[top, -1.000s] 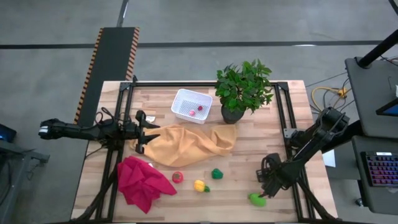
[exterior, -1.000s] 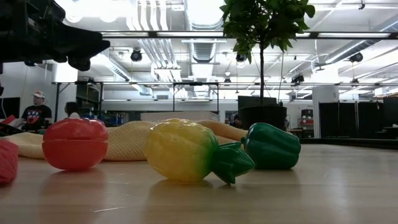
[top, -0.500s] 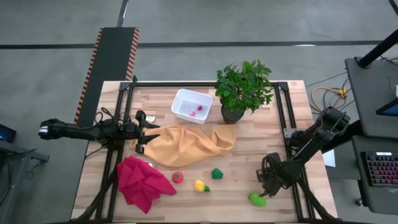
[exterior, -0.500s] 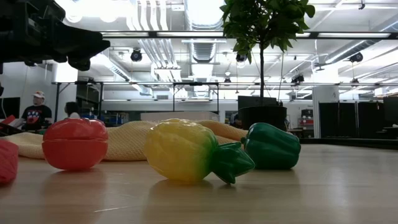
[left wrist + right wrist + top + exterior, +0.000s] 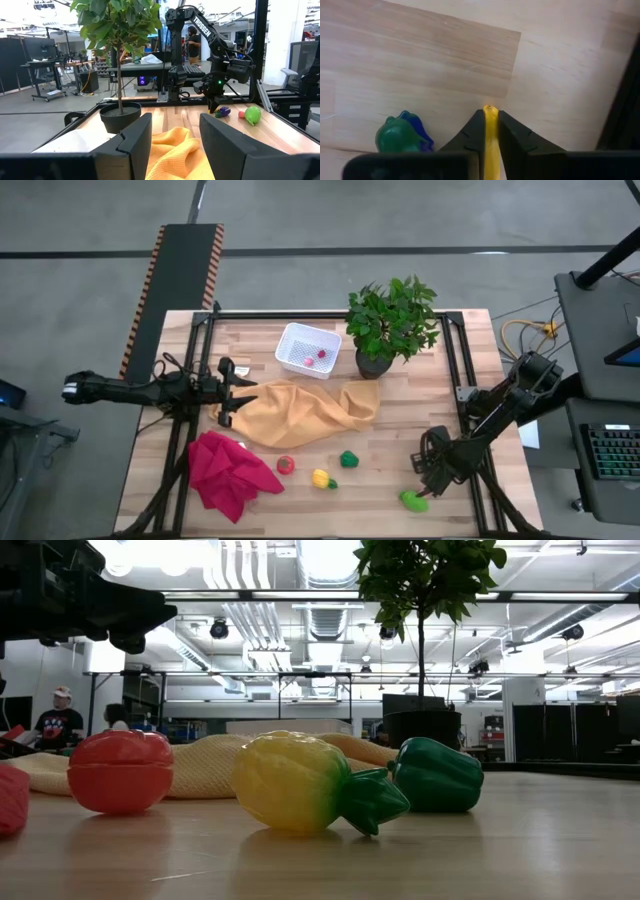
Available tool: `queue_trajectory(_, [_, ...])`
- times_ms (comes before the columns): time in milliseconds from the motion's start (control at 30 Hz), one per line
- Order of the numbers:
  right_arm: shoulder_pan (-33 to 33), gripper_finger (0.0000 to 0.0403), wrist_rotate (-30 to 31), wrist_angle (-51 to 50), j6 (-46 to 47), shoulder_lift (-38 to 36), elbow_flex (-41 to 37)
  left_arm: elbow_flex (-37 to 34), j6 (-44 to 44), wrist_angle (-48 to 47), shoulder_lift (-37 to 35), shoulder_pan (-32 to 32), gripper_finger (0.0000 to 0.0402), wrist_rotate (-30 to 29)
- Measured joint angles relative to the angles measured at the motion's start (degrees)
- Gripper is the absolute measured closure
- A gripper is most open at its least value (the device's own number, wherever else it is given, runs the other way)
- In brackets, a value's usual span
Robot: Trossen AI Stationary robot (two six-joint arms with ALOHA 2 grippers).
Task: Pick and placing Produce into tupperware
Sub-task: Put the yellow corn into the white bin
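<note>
Right hand (image 5: 425, 480) low over the bench (image 5: 400, 430) near its front right corner; in the right wrist view its two fingers (image 5: 472, 135) are pressed in on a thin yellow piece (image 5: 491, 131), pinching it just above the wood; what kind of produce it is cannot be told. Beside it lies a green-and-blue toy (image 5: 402, 133), apart from the fingers; from above a bright green piece (image 5: 411, 500) sits just in front of that hand, near the bench edge.

Left hand (image 5: 226, 392) held out level over the left side of the bench, at the edge of the orange cloth (image 5: 305, 410); its fingers (image 5: 135, 140) stand partly spread with nothing between them, the cloth showing through the gap.

White tupperware (image 5: 308, 350) at the back of the bench, just beside the black pot of the leafy plant (image 5: 392, 320); two small pieces inside it, one red (image 5: 322, 354), one pink (image 5: 309, 362).

Loose produce along the front of the bench: a red tomato-like piece (image 5: 286, 464), a yellow piece with green stem (image 5: 321, 478), a green pepper (image 5: 348, 459), each apart from the others; the low view shows the same three in a row. Crumpled magenta cloth (image 5: 228, 470) at front left, near the red piece.

A person (image 5: 58, 722) sits far off in the room behind.
</note>
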Motion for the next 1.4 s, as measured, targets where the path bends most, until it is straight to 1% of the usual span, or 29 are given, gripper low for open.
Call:
queue_trajectory(267, [0.0, 0.0383, -0.1, -0.4, -1.1, 0.0, 0.0, 0.0, 0.0, 0.0, 0.0, 0.0, 0.0249, 0.0])
queue_trajectory(533, [-0.7, 0.0385, 6.7, -1.4, -2.2, -0.5, -0.3, 0.0, 0.0, 0.0, 0.0, 0.0, 0.0249, 0.0])
queue_trajectory(700, [-0.8, 0.0385, 14.3, -1.8, -2.2, -1.7, -0.3, 0.0, 0.0, 0.2, 0.0, 0.0, 0.0249, 0.0])
queue_trajectory(900, [-0.9, 0.0385, 28.1, -1.9, -3.7, -4.1, 0.1, 0.0, 0.0, 0.3, 0.0, 0.0, 0.0249, 0.0])
queue_trajectory(1067, [-1.0, 0.0385, 37.8, -1.6, -7.3, -5.9, 0.8, 0.0, 0.0, 0.4, -0.1, 0.0, 0.0249, 0.0])
queue_trajectory(1267, [-1.1, 0.0385, 48.8, 2.4, -18.5, -8.2, 2.3, 0.0, 0.0, 1.8, 0.0, 0.0, 0.0249, 0.0])
queue_trajectory(1400, [-2.0, 0.0385, 51.6, 7.9, -29.1, -9.1, 2.9, 0.0, 0.0, 2.1, 0.0, 0.0, 0.0249, 0.0])
